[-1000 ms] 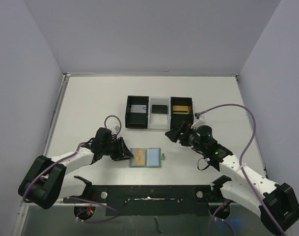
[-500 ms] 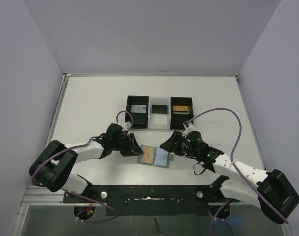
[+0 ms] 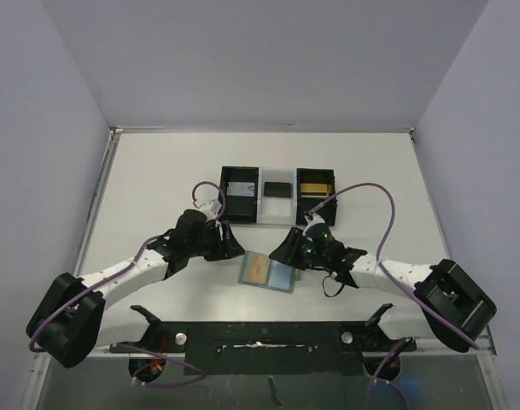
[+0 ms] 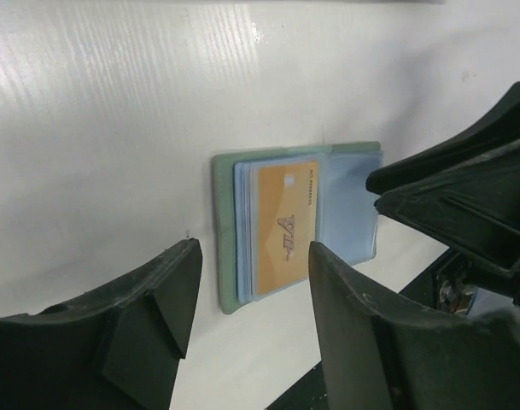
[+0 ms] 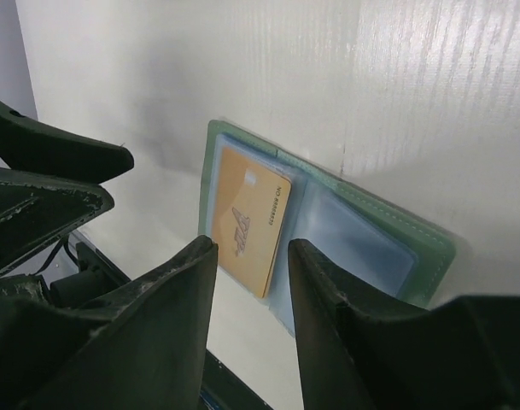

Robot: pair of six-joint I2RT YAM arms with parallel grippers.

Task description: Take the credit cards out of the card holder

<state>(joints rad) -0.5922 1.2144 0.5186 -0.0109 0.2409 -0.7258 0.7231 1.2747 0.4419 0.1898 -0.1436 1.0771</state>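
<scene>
Tabletop (image 3: 157,171) is seen white and bare across most of its width, with a black-and-clear tray (image 3: 224,195) set toward the rear; its three compartments are each occupied by a small flat item. Nearer the bases, the card holder (image 3: 285,278) is laid open and flat, pockets up, well apart from the tray and slightly skewed, its long axis running roughly from one gripper to the other. The left gripper (image 3: 236,248) is held just beside the holder's left end, its jaws spread with nothing between them. The right gripper (image 3: 281,254) is poised over the holder's right half, its jaws parted more narrowly and likewise pinching nothing; whether it touches the holder cannot be told. An orange card (image 4: 285,224) is seated in the left pale blue pocket, its long axis lying across that of the holder. The right pocket is seen as plain blue, and whether anything is in it cannot be told. Since the card lies at the left end, the left gripper is judged the nearer one for drawing it out, while the holder could be pinned by the right. No card is judged to be out of the holder yet.
</scene>
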